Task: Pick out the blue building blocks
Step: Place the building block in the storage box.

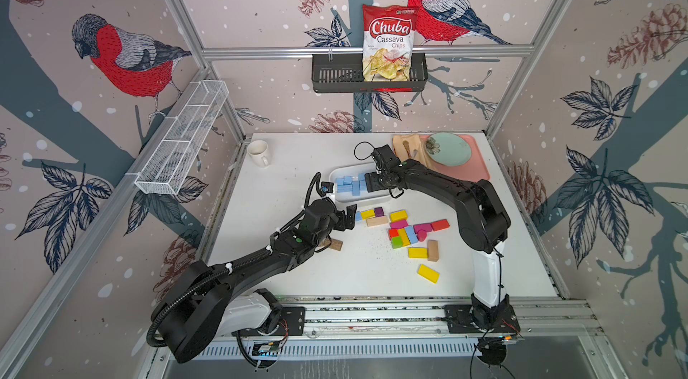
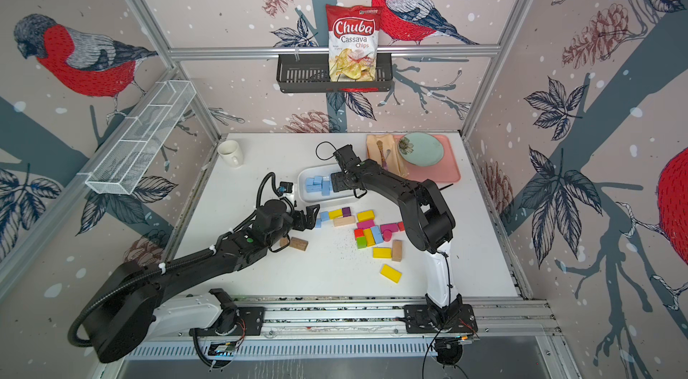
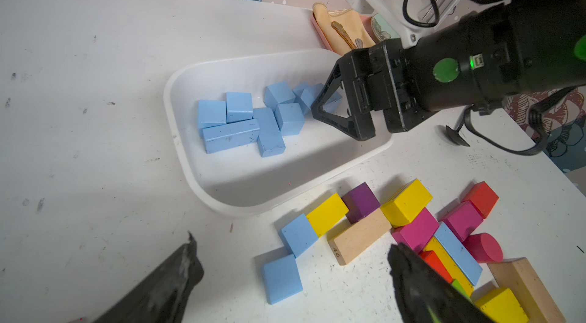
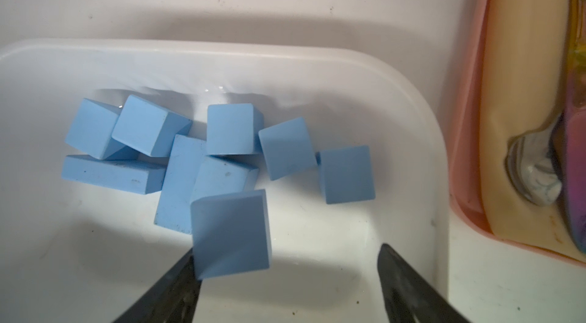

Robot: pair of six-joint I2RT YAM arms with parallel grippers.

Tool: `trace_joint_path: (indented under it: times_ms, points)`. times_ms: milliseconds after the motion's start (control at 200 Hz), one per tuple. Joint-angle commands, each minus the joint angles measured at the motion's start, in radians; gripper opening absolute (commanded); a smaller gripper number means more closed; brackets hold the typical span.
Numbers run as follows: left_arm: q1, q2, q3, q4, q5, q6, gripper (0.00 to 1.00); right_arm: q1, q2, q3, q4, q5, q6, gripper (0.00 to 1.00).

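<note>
The sorting is well advanced but not finished. Most of the small, matte, light blue building blocks (image 4: 149,124) lie heaped in the shallow white plastic tray (image 4: 412,90), which sits near the centre of both top views. The heap holds about eight pieces, cubes plus two longer bars, touching or leaning on one another. The right claw (image 4: 287,250) hangs over the tray with its jaws spread wide. One more blue cube (image 4: 231,232) shows at the lower middle of the right wrist view. It sits against one finger and well clear of the other, so it is not clamped and looks to be dropping onto the heap.

Three blue pieces are left on the white worktop (image 3: 79,115). Two loose blue cubes (image 3: 298,234) lie touching each other at the lower middle of the left wrist view, near the tray's rim and at the edge of the pile of mixed coloured blocks (image 3: 406,202). The left claw (image 1: 350,218) is open and empty, with those cubes in view between its fingers, which suggests they are next. The third piece, a long blue bar (image 3: 456,251), lies at the lower right of that view. It is hemmed in between a pink cylinder (image 3: 483,247) and the rest of the pile, so it will probably be harder to grasp cleanly.
</note>
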Motion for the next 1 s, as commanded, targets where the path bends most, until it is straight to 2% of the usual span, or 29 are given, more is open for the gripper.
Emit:
trace_joint_path:
  times_ms: [0, 445, 590, 810, 996]
  points:
    - [0.0, -0.001, 0.003, 0.012, -0.005, -0.002, 0.96, -0.004, 0.0, 0.005, -0.007, 0.014, 0.001, 0.87]
    - [0.0, 0.007, 0.004, 0.014, -0.003, -0.003, 0.96, 0.008, 0.113, 0.085, -0.083, 0.142, -0.006, 0.99]
    - [0.0, 0.01, 0.004, 0.016, -0.001, -0.005, 0.96, 0.008, 0.103, 0.091, -0.071, 0.115, -0.005, 0.99]
    - [0.0, 0.013, 0.001, 0.021, 0.001, -0.007, 0.96, 0.006, 0.038, 0.07, -0.016, -0.003, 0.001, 0.99]
    - [0.0, 0.016, -0.001, 0.024, 0.002, -0.009, 0.96, 0.003, -0.007, 0.068, 0.001, -0.003, 0.012, 0.99]
